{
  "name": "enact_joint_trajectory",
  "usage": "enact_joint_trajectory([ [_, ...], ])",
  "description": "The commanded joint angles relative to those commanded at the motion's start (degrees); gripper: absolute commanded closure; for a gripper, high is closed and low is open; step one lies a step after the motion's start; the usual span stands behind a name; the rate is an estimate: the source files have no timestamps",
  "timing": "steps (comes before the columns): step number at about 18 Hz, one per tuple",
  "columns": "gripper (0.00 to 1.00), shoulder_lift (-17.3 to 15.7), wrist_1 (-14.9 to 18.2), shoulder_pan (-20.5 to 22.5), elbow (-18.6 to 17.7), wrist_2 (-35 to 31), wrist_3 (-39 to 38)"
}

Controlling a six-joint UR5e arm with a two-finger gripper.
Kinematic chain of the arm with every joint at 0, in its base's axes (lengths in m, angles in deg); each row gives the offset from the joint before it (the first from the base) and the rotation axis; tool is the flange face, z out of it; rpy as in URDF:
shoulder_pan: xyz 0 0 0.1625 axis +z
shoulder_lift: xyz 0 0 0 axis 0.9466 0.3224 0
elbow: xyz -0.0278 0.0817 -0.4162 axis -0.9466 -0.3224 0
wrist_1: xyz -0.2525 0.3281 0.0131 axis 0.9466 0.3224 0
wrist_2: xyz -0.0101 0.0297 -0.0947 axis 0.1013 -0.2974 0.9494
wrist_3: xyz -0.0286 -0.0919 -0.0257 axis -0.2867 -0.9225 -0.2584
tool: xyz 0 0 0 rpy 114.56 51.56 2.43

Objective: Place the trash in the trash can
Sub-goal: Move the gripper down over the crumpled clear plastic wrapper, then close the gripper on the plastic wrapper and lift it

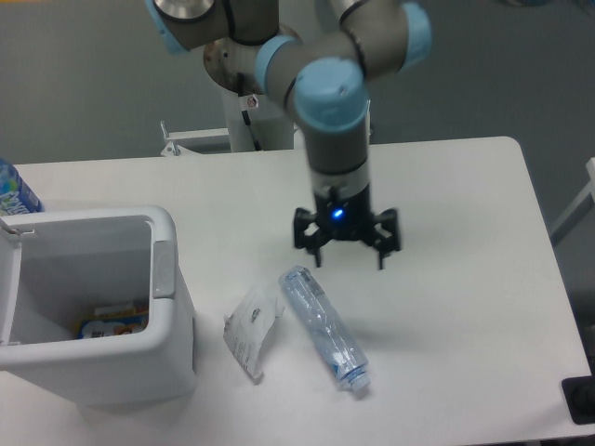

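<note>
In the fixed camera view, the pincer (347, 258) is seen above the worktop (446, 307) with its two fingers spread apart and nothing held between them. A small blue light is lit on its body.

The crushed bottle (323, 326) is found just below the pincer, lying flat on the worktop, its near end slightly to the left of the fingertips and its cap end pointing away to the lower right. The crumpled wrapper (251, 331) lies lower left of the pincer, just beside the bottle; whether the two touch cannot be told.

The trash can (165, 237) stands far to the left of the pincer, open at the top. Something orange and blue, perhaps packaging, is seen at its bottom. An upright bottle with a blue label (13, 190) is partly seen behind the trash can, at the left edge.
</note>
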Motion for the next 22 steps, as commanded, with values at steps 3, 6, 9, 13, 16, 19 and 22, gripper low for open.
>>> enact_joint_trajectory([
  [3, 0.0, 1.2, -0.2, -0.4, 0.1, 4.9, -3.4],
  [6, 0.0, 3.2, -0.3, -0.7, 0.1, 8.3, -4.3],
  [9, 0.0, 5.1, -0.4, -1.6, 0.1, 8.4, -4.4],
  [13, 0.0, 6.9, -0.4, -2.6, -0.2, 8.4, -4.5],
  [16, 0.0, 7.5, -0.4, -2.7, -0.3, 8.4, -4.6],
  [19, 0.24, 7.6, -0.4, -2.7, -0.2, 8.4, -4.6],
  [22, 0.62, 7.4, -0.3, -2.7, -0.1, 8.3, -5.0],
])
